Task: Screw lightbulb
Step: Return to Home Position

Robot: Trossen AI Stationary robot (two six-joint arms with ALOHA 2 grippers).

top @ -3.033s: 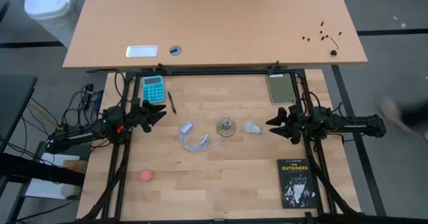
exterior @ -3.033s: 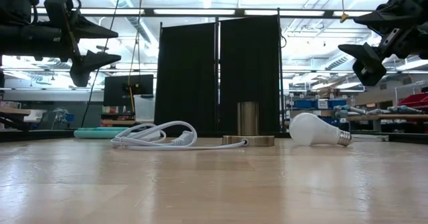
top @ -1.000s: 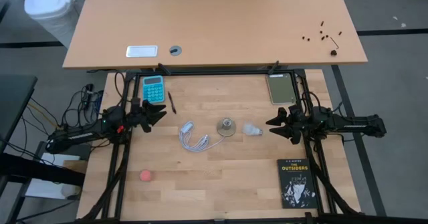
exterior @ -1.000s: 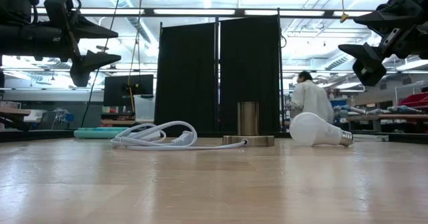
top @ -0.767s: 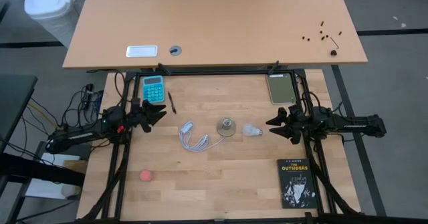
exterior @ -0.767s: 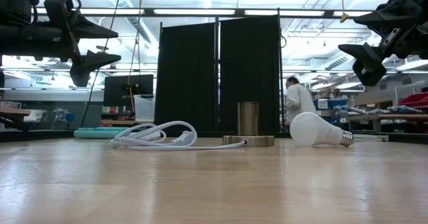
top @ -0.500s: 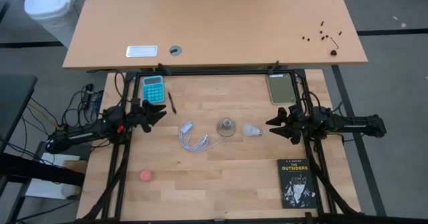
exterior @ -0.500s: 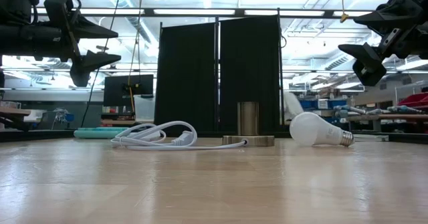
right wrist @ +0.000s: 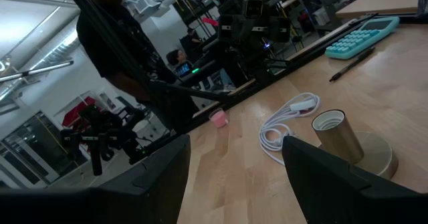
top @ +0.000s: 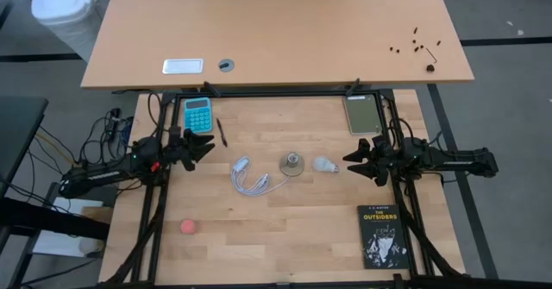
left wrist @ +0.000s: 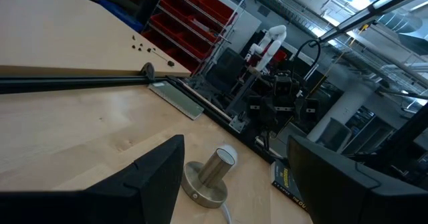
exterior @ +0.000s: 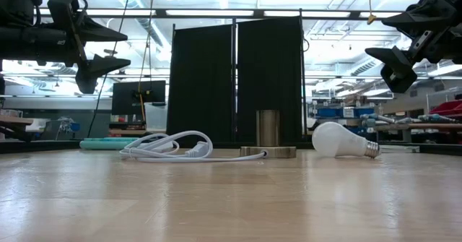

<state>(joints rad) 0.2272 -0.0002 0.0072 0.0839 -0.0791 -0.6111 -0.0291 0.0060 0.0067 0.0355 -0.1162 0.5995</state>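
Note:
The white lightbulb [top: 323,165] lies on its side on the wooden table, its grey screw base toward the right; the low view [exterior: 338,141] shows it too. The metal socket [top: 292,162] stands on its round disc just left of it, with a white cord [top: 253,180] coiled at its left. It also shows in the left wrist view [left wrist: 212,176] and the right wrist view [right wrist: 340,140]. My left gripper [top: 207,144] is open above the table's left side. My right gripper [top: 349,160] is open, raised right of the bulb. Both are empty.
A teal calculator [top: 197,114] and a pen [top: 222,132] lie at the far left, a grey-green notebook [top: 363,113] at the far right, a black book [top: 383,236] at the near right, a pink ball [top: 188,227] at the near left.
Both arms and all things on the table have kept still. A person in white in the room behind has walked leftward past the bulb and gone out of sight behind the black screen.

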